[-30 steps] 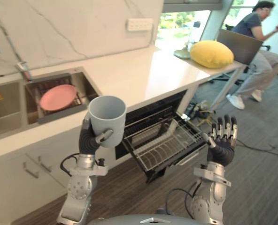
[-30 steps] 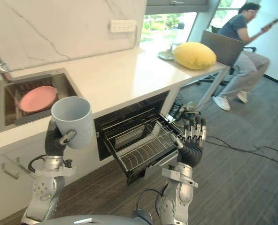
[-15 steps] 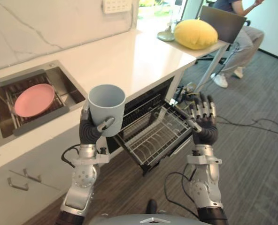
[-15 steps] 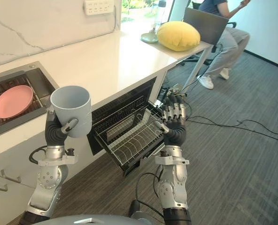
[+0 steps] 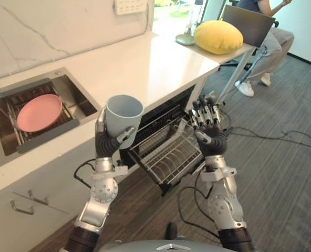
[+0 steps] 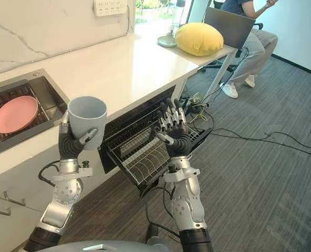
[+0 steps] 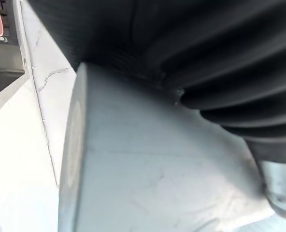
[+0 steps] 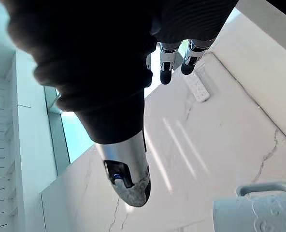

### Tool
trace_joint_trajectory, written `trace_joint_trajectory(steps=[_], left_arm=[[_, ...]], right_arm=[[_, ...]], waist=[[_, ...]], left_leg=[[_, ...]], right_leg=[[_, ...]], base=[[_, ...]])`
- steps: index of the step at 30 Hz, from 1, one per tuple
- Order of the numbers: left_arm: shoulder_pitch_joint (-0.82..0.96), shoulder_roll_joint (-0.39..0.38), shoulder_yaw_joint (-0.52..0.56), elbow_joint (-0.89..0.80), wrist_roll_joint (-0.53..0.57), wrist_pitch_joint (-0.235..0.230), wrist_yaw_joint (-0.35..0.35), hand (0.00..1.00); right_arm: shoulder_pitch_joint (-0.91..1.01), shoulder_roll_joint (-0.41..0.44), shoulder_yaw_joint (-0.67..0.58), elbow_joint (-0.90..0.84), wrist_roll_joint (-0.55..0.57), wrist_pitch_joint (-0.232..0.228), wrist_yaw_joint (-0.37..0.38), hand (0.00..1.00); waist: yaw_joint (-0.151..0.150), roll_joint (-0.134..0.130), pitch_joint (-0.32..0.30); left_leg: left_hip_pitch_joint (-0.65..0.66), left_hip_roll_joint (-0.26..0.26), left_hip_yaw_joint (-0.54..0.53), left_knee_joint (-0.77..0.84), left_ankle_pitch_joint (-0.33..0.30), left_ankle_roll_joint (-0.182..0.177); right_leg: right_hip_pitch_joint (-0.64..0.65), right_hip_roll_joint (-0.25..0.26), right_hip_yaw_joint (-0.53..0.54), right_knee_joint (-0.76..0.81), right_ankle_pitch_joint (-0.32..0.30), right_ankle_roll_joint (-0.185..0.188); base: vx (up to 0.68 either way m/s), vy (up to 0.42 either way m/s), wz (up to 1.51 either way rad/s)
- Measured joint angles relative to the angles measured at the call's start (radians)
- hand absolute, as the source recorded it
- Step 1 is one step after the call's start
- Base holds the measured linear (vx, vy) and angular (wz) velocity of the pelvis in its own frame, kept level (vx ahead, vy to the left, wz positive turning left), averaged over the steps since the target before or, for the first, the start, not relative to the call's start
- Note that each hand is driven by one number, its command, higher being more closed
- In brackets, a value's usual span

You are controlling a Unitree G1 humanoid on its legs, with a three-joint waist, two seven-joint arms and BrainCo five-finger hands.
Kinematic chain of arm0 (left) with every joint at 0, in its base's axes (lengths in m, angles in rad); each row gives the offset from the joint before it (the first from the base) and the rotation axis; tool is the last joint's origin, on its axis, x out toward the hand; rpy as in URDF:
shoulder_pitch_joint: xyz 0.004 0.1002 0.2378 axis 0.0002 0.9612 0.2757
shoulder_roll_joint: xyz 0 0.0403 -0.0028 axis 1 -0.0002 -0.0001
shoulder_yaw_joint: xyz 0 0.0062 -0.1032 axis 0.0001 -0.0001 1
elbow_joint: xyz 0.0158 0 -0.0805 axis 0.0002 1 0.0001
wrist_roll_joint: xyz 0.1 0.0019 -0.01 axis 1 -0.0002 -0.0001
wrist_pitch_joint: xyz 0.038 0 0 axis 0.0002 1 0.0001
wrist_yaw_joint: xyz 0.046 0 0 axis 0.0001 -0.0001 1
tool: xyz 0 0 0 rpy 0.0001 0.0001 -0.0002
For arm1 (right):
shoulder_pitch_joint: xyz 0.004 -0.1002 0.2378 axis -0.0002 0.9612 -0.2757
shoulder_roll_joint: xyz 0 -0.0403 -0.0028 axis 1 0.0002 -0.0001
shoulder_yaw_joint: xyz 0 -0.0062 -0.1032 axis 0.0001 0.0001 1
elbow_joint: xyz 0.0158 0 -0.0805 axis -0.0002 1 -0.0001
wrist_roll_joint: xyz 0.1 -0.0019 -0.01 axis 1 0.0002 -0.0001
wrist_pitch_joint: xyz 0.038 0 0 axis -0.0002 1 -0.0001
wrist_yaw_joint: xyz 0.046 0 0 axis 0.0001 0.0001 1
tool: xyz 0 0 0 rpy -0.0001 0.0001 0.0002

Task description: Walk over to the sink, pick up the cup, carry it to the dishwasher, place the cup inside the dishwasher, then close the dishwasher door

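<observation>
Two hands up by the counter [image 5: 145, 68] edge, left hand [image 5: 106, 145] curled round the upright pale blue cup [image 5: 123, 114], just left of the pulled-out dishwasher rack [image 5: 168, 155], right hand [image 5: 210, 139] empty over it, fingers straight, pink plate [image 5: 39, 112] in the sink [image 5: 83, 101]

Kitchenette in an office-type room. Left & centre of the head views: long white countertop [image 5: 145, 63] w/ a steel sink [image 5: 84, 102] set in, pink plate [image 5: 39, 112] on a rack inside it. Behind it, marble-look backsplash [image 5: 50, 26] w/ a wall socket [image 5: 130, 5] at top centre. Under the counter, mid-frame: built-in dishwasher [image 5: 166, 111] standing open, wire rack [image 5: 171, 155] pulled out. Lower left: white cupboard fronts w/ bar handles [image 5: 25, 210]. Upper right: counter end w/ yellow cushion [image 5: 218, 37], laptop [image 5: 248, 24], a seated person [image 5: 279, 39]; grey carpet [image 5: 281, 173] at right
</observation>
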Motion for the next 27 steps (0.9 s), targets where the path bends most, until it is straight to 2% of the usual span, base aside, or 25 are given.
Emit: trace_joint_trajectory(steps=[4,11,16,19,23,27], left_arm=[[-0.028,-0.001,-0.021,0.053,0.040,0.028,0.031,1.00],[-0.065,0.000,-0.081,0.097,0.089,0.066,0.073,1.00],[-0.067,0.000,-0.126,0.112,0.114,0.095,0.070,1.00],[-0.069,0.000,-0.140,0.112,0.128,0.101,0.066,1.00],[-0.083,0.001,-0.160,0.112,0.134,0.111,0.065,1.00],[-0.104,0.001,-0.167,0.111,0.151,0.112,0.064,1.00]], right_arm=[[-0.015,-0.001,0.032,-0.001,0.068,0.044,0.014,0.00],[-0.037,-0.001,0.115,-0.029,0.073,0.093,0.011,0.00],[-0.039,-0.002,0.155,-0.029,0.073,0.133,0.010,0.00],[-0.042,-0.010,0.173,-0.029,0.072,0.136,0.005,0.00],[-0.054,-0.036,0.192,-0.026,0.065,0.153,-0.033,0.00],[-0.070,-0.040,0.195,-0.026,0.009,0.174,-0.059,0.00]], waist=[[-0.002,0.000,0.000],[0.000,-0.007,0.003],[-0.001,-0.009,0.003],[-0.001,-0.015,-0.001],[-0.008,-0.019,-0.003],[-0.008,-0.024,-0.006]], left_leg=[[-0.001,-0.004,-0.002,-0.003,0.005,0.003],[-0.019,-0.019,-0.008,-0.002,0.015,0.013],[-0.022,-0.022,-0.012,-0.002,0.019,0.014],[-0.035,-0.023,-0.015,0.000,0.022,0.014],[-0.036,-0.027,-0.031,0.001,0.028,0.017],[-0.035,-0.031,-0.031,-0.001,0.030,0.021]], right_leg=[[0.000,-0.004,0.007,0.000,0.008,-0.003],[-0.007,-0.022,0.008,-0.003,0.012,0.001],[-0.008,-0.027,0.007,-0.003,0.013,0.001],[-0.019,-0.031,0.004,-0.003,0.014,0.002],[-0.021,-0.032,-0.013,0.003,0.020,0.004],[-0.020,-0.036,-0.013,0.003,0.028,0.004]], base=[[-0.04,0.012,0.01],[-0.07,0.014,0.03],[-0.03,0.002,0.00],[0.00,0.005,0.03],[0.03,0.006,0.13],[-0.02,0.015,0.01]])
